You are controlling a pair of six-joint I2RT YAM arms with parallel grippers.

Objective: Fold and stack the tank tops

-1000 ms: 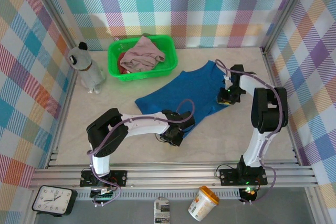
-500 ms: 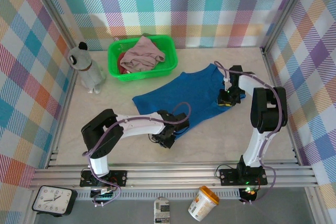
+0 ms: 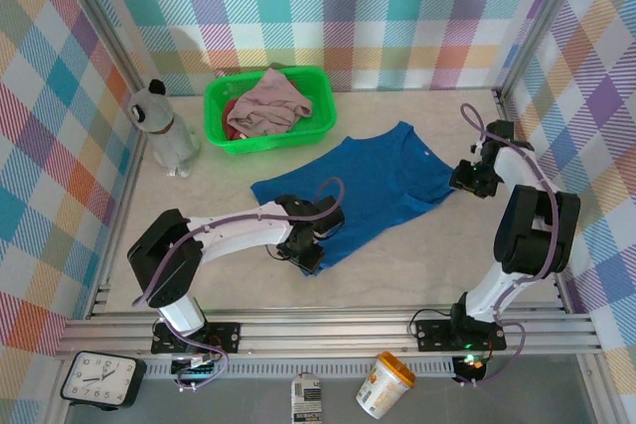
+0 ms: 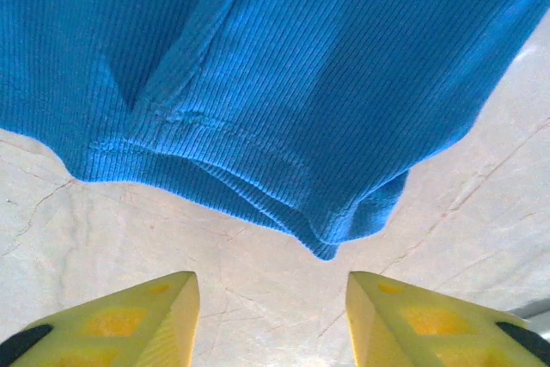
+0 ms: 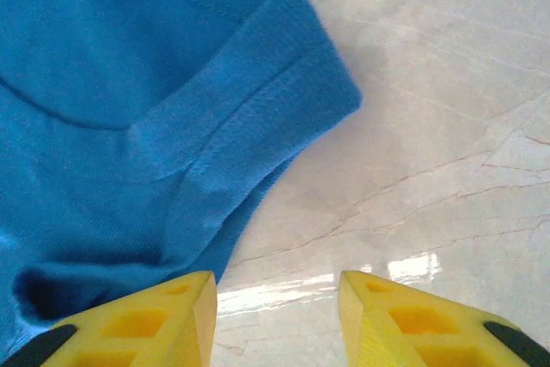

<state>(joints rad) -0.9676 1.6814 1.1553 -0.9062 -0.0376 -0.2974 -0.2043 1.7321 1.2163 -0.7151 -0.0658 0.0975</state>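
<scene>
Blue tank top (image 3: pixel 363 191) flat on bench (image 3: pixel 427 265), unfolded.
Left end effector (image 3: pixel 306 253) and right end effector (image 3: pixel 469 178) released, empty; risks a crooked fold from hem bunched near left.

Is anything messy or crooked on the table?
Yes. The blue tank top lies slanted across the table, and its near corner is bunched and curled under instead of lying flat. The pink top sits in a crumpled heap in the green basket, not folded.
</scene>
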